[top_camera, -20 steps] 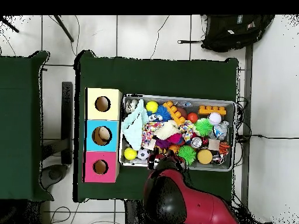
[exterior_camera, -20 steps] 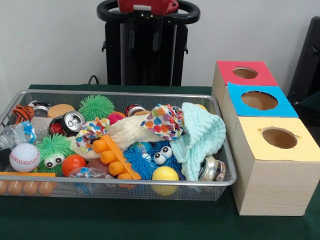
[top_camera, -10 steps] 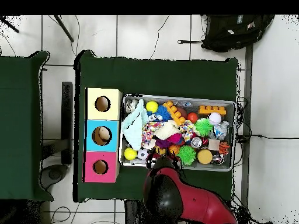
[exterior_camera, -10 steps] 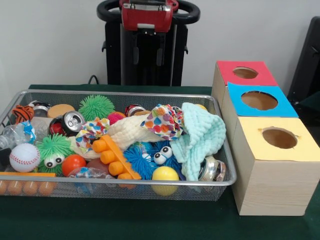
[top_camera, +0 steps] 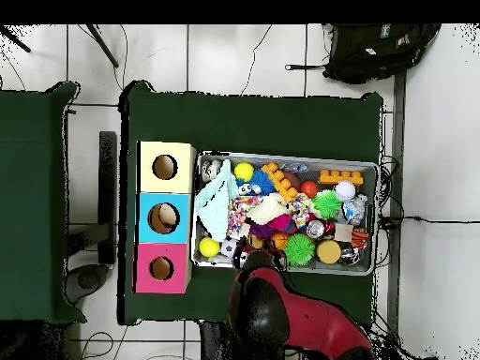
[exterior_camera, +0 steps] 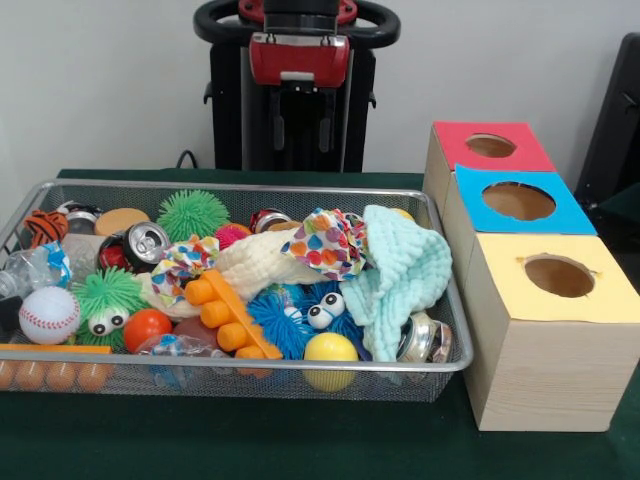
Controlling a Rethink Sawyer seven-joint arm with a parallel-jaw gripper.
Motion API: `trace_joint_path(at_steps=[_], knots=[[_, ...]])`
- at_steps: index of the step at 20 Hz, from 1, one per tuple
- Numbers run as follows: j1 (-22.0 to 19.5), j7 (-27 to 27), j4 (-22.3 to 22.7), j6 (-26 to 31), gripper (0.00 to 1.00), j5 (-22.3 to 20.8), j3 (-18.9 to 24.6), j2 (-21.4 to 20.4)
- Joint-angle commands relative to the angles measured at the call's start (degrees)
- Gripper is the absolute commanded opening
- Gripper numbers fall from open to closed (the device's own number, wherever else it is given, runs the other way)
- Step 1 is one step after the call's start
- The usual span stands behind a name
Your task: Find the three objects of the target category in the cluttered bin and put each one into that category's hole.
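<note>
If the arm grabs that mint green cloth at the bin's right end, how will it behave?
The mint green cloth is probably floppy: it drapes in folds over the bin rim. Likely light. Lifting it may drag the polka-dot cloth touching it.

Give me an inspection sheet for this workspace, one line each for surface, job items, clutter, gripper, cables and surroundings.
Surface: green-covered table, bare in front of the bin.
Job's things: wire mesh bin full of mixed objects; beside it three wooden boxes with round holes, tops red, blue and yellow.
Clutter: mint cloth draped over the bin's box-side end; soda can, baseball, yellow ball, green spiky ball, orange toy block.
Gripper: hangs behind the bin's far side; open.
Cables: one black cable at the table's far edge.
Surroundings: tiled floor, black backpack.
</note>
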Motion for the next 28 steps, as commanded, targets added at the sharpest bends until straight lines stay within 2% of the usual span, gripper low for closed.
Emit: trace_joint_path(at_steps=[1, 8, 13, 18, 28], knots=[[1.1, 11.91, -0.62, -6.3, 1.0, -1.23, 1.98, 4.42], [1.65, 12.69, -1.15, -7.77, 1.0, -0.05, 2.32, 6.25], [1.96, 13.36, -1.54, -6.87, 1.0, 1.19, 3.12, 5.54], [1.62, 13.5, -3.5, -9.97, 1.0, 0.57, 3.39, 8.81], [-0.73, 12.82, -5.01, -10.17, 1.0, -0.29, 5.55, 10.15]])
